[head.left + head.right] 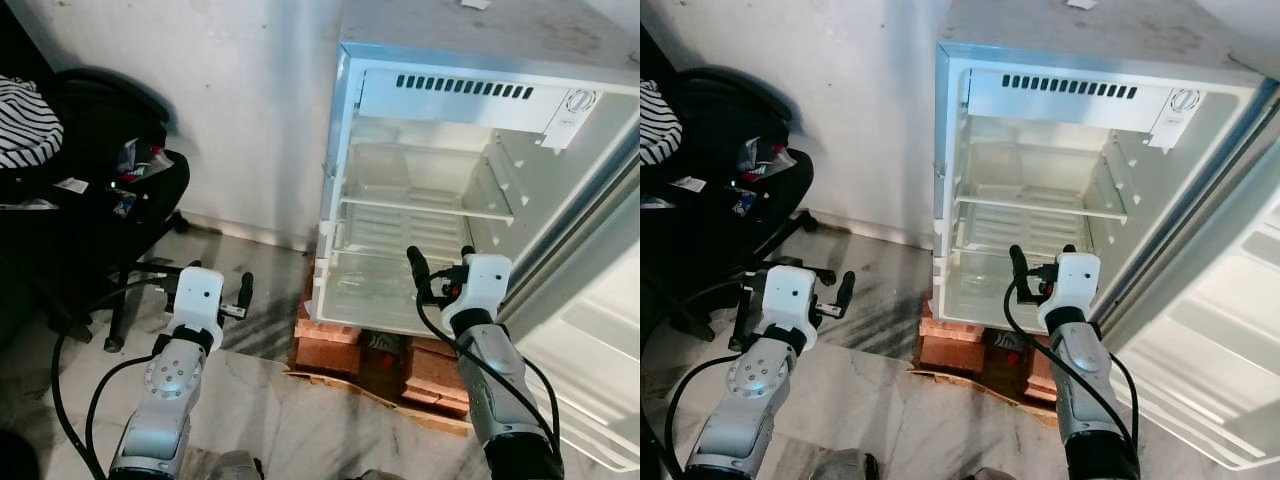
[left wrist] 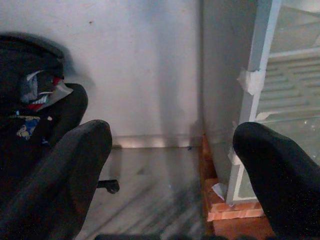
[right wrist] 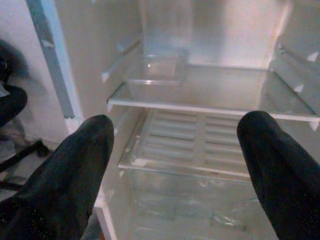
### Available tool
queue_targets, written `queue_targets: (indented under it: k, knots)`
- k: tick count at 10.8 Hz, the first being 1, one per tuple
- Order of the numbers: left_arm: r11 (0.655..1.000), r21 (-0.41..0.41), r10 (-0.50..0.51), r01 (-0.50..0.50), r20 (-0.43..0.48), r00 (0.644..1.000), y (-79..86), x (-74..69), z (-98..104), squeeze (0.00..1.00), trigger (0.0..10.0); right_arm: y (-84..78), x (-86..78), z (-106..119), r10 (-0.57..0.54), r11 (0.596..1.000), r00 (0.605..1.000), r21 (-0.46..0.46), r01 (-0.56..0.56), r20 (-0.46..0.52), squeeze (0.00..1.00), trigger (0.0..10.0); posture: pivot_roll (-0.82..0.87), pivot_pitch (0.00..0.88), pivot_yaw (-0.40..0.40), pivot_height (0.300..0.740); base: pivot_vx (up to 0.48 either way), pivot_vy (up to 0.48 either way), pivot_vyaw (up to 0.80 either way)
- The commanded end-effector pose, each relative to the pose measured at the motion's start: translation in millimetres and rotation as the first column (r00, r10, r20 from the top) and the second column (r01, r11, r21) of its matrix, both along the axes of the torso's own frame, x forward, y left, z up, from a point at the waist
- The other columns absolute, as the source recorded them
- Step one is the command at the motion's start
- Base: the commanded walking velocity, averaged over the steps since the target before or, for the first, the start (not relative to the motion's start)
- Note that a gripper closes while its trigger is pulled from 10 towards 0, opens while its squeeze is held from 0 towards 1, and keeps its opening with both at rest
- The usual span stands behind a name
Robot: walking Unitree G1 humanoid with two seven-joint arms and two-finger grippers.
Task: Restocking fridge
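Right end effector [image 1: 438,262] spread wide before open white fridge [image 1: 470,200], left end effector [image 2: 170,165] wide, clear container [image 3: 156,75] on shelf

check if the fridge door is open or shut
Open. The fridge shows its bare interior and glass shelf, and the door is swung wide to the robot's right. Right gripper hangs before the cavity.
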State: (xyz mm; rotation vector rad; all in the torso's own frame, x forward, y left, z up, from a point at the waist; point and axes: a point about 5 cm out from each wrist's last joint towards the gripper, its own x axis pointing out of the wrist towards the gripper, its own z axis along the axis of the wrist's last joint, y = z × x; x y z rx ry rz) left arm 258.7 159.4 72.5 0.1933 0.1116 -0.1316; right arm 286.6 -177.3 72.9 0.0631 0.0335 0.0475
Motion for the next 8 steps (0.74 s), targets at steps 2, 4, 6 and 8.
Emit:
queue_targets:
  k: [2, 4, 6, 8]
  knots:
    - [1.0, 0.0, -0.003, 0.003, 0.001, 1.0, -2.5, 1.6, 0.5, 0.0, 10.0, 1.8, 0.1, -1.7, 0.009, 1.0, 1.0, -0.006, -0.009, -0.003, 0.0, 10.0, 0.14, 0.048, -0.044, 0.74, 0.0, -0.388, 0.0]
    - [1.0, 0.005, -0.015, 0.015, 0.002, 1.0, -5.7, 1.2, 0.1, 0.0, 10.0, 0.0, -1.1, -3.5, 0.007, 1.0, 1.0, -0.011, -0.007, -0.007, 0.0, 10.0, 0.13, 0.053, -0.044, 0.74, 0.0, -0.427, 0.0]
    - [1.0, 0.004, -0.02, 0.02, 0.002, 1.0, -6.4, 2.0, 0.3, 0.0, 10.0, -1.8, -0.3, -3.2, 0.001, 1.0, 1.0, -0.014, -0.001, -0.005, 0.0, 10.0, 0.13, 0.054, -0.043, 0.74, 0.0, -0.437, 0.0]
    - [1.0, 0.006, -0.023, 0.023, 0.0, 1.0, -6.8, 1.9, -0.2, 0.0, 10.0, -0.1, 0.1, -3.9, 0.011, 1.0, 1.0, -0.012, -0.011, -0.006, 0.0, 10.0, 0.13, 0.055, -0.041, 0.74, 0.0, -0.424, 0.0]
